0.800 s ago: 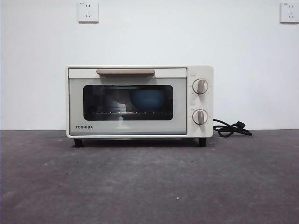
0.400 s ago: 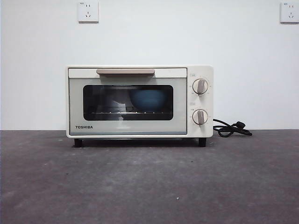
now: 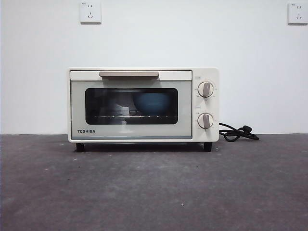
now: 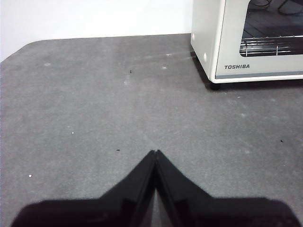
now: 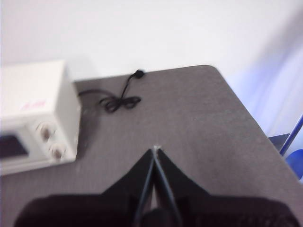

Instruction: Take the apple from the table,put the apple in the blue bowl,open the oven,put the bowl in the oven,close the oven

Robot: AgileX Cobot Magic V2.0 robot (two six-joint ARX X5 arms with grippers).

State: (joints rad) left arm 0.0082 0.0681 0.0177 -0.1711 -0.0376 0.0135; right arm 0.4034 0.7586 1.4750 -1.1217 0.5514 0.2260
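Front view: you saw oven (image 3: 143, 105) shut at 12 o'clock, blue bowl (image 3: 152, 103) inside; left gripper (image 4: 155, 152) and right gripper (image 5: 155, 149) had jaws closed, empty.

Cream-white oven (image 3: 143, 105) at centre frame, dark glass door, beige bar handle (image 3: 128, 74) and beige pointers on two round knobs (image 3: 205, 89), black "TOSHIBA" lettering at lower left of the door. Deep blue bowl (image 3: 152, 102) dimly visible behind the glass. Dark grey, faintly speckled table (image 3: 154, 192) across the lower frame. Black cord (image 3: 236, 132) at right. White wall with white sockets (image 3: 90, 12) in upper corners.
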